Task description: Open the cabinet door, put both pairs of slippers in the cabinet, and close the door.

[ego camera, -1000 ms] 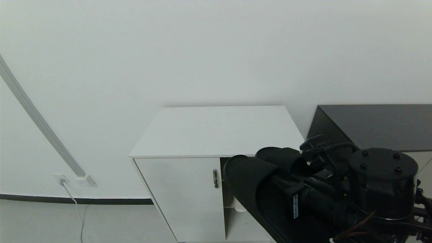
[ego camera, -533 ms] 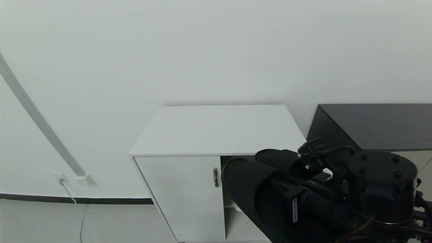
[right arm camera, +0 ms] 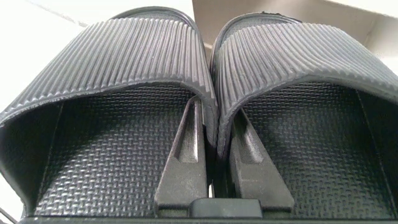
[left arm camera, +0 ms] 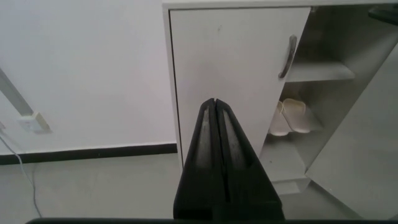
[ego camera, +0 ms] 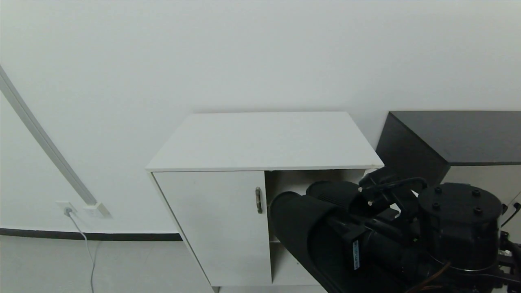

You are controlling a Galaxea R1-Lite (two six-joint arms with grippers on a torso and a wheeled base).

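The right claw is clamped on the pair of black ribbed rubber slippers. Its two fingers pinch the inner side walls of both slippers together, so the two travel as one bundle. The left claw is closed on nothing, its fingers pressed flat together. It hangs low in front of the closed left door of the white two-door cabinet.

By my reading, the task is a little past halfway. The cabinet's right half stands open. A pair of pale cream slippers already lies side by side on a shelf inside, below the level of the door handle. The black pair hangs in front of the open right half and is not yet set on any shelf. What remains is to place this pair inside, let go, draw the arm clear and swing the open door shut.

The black slippers are open-toed slides. Each has a broad strap with fine parallel ribs arching over a footbed stamped in a small diamond pattern. They look flexible and grippy, and the walls bow slightly where the fingers squeeze them.
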